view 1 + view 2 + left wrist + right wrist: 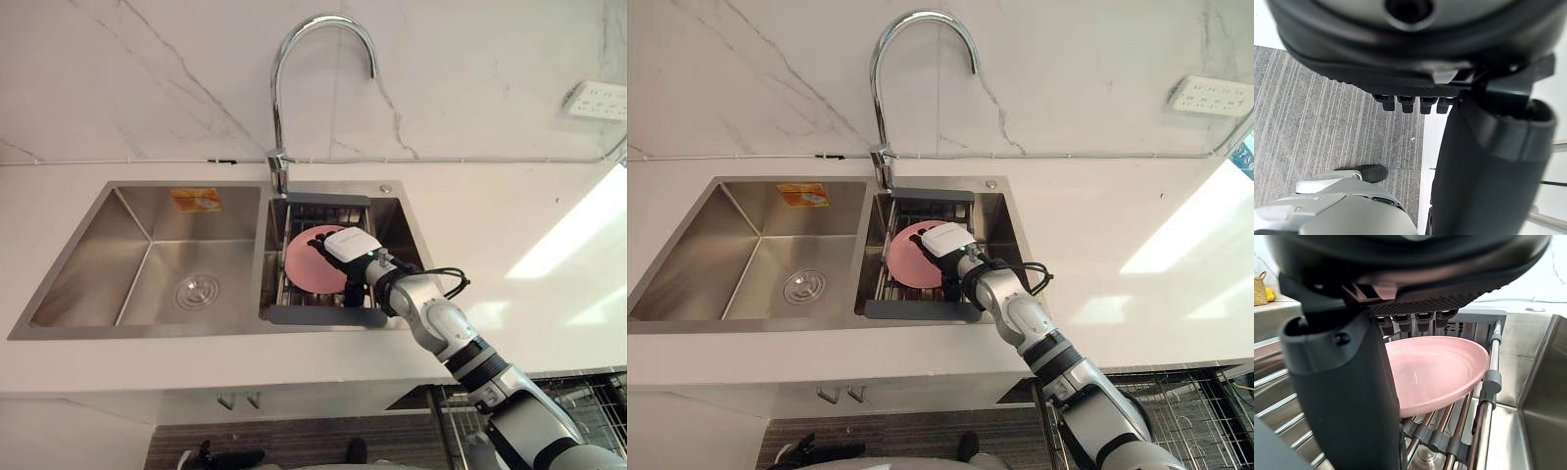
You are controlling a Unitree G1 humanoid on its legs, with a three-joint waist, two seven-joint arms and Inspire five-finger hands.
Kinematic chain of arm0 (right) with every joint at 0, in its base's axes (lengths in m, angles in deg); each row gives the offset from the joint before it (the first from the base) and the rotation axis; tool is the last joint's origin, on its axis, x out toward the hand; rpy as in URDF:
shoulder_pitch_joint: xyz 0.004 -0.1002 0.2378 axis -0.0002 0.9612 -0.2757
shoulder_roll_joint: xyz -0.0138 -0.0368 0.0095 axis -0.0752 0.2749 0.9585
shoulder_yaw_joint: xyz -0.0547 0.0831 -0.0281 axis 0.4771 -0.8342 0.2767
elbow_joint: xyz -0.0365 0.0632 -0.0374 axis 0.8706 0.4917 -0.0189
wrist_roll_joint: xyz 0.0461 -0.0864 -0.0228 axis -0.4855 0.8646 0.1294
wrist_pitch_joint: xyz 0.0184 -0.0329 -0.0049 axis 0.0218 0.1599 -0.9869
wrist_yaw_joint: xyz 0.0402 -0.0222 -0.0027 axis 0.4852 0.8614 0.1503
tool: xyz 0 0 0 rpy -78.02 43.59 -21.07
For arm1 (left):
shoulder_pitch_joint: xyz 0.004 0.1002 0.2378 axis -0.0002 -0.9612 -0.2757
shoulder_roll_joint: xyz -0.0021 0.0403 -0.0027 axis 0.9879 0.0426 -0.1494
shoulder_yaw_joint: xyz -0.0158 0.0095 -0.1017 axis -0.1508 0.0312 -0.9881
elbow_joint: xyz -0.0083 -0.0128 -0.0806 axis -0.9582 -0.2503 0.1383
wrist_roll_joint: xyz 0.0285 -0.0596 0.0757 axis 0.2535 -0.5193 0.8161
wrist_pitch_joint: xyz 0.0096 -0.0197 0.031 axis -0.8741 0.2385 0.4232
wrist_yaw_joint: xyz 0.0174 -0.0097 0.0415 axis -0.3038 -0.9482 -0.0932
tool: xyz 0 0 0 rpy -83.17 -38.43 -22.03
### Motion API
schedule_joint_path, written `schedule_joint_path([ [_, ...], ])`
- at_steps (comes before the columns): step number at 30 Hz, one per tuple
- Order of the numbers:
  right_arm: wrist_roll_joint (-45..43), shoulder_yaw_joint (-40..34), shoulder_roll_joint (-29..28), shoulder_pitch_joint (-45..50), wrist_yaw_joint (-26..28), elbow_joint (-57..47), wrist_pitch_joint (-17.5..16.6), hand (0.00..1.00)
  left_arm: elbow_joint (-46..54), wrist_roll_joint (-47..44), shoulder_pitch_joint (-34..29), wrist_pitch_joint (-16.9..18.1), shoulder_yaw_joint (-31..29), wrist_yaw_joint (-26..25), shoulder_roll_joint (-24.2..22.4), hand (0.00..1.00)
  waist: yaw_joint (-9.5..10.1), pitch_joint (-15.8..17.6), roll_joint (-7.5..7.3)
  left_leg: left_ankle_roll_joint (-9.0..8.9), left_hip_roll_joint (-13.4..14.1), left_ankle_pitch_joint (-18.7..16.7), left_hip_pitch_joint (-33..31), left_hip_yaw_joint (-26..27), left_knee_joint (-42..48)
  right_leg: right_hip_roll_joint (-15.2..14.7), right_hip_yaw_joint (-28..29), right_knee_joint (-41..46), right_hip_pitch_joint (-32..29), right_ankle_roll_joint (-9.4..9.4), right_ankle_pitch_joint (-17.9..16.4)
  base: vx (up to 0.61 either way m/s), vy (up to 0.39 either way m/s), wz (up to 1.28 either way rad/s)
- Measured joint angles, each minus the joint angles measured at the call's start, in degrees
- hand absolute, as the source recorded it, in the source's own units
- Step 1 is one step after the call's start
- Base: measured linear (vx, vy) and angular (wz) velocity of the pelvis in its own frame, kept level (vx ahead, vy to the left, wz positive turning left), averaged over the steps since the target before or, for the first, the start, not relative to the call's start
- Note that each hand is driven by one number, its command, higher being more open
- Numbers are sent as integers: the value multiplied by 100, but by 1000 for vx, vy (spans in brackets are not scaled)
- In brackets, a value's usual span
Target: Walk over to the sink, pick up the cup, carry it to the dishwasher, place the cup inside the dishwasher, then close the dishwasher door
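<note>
The right hand (345, 245) hung over the rack (323, 315) in the smaller basin of the sink (98, 245), just right of centre in the head views. Under it lay the task's thing, a shallow pink dish (1444, 372) (more bowl than cup, by its look), resting tilted on the rack's bars. In the right wrist view the fingers (1420, 323) were relaxed and barely bent above the dish's far rim. The thumb (1347, 396) stood apart on the near side, and nothing was clasped. Whether the fingertips touched the rim I could not tell. The left hand (1415, 83) hung loose-fingered and empty above the floor (1327, 122).

The likeliest failure, in my judgement, was a poor grip. The dish looked smooth, wide and shallow, so a pinch on one edge could let it pivot and slide out. A thumb pressing in before the fingers had hooked the rim might shove the dish along the bars or tip it into the basin. Fingertips could also catch between the bars.

The faucet (294, 59) arched across the upper centre, so a steep lift risked a knock against it. The wire basket (1185, 411) at the lower right, probably the dishwasher's, lay beyond the counter (509, 225) edge. A loose hold on that swing could drop the dish to the floor.
</note>
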Motion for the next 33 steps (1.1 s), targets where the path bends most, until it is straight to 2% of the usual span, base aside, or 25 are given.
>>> schedule_joint_path([
  [1,58,5,-37,0,-1,1,65,100,-1,0,8,-5,27,-5,4,100,0,2,1,0,0,0,0,3,1,0,2,0,0,0,0,0,0,0],
  [2,115,11,-71,3,-2,3,135,0,-2,-1,15,-11,32,-6,1,100,0,3,1,-1,0,0,2,8,2,0,6,0,0,-1,1,0,0,0],
  [5,302,17,-170,37,-12,19,355,0,-4,-3,30,-44,41,-9,-7,100,-2,9,1,-2,2,-1,5,29,4,3,17,0,-1,-3,3,0,0,0],
  [12,670,72,-225,194,-442,257,450,0,-9,-59,50,-100,63,-107,-8,100,-13,14,1,-7,13,-5,15,47,4,14,40,0,-1,-4,4,0,0,-1],
  [14,720,72,-224,242,-832,286,497,0,-19,-58,76,-103,84,-120,-9,100,-19,21,7,-9,19,-5,26,73,6,23,69,0,-2,-11,8,-7,4,-7],
  [21,694,99,-211,296,-1584,446,408,0,-37,-61,74,-1,132,-169,-13,100,9,63,11,-18,50,-5,-3,63,6,53,53,1,-30,-14,9,0,0,0],
  [26,430,-54,-139,294,-2538,401,399,0,-190,-58,104,140,127,-224,-12,100,-4,64,13,-26,38,-11,3,65,4,46,60,1,-27,-10,13,0,0,0],
  [33,112,-67,24,295,-3051,73,296,0,-282,-57,96,295,125,-241,-13,100,-17,73,28,-26,37,-11,12,66,10,47,69,1,-19,-11,15,0,0,0],
])
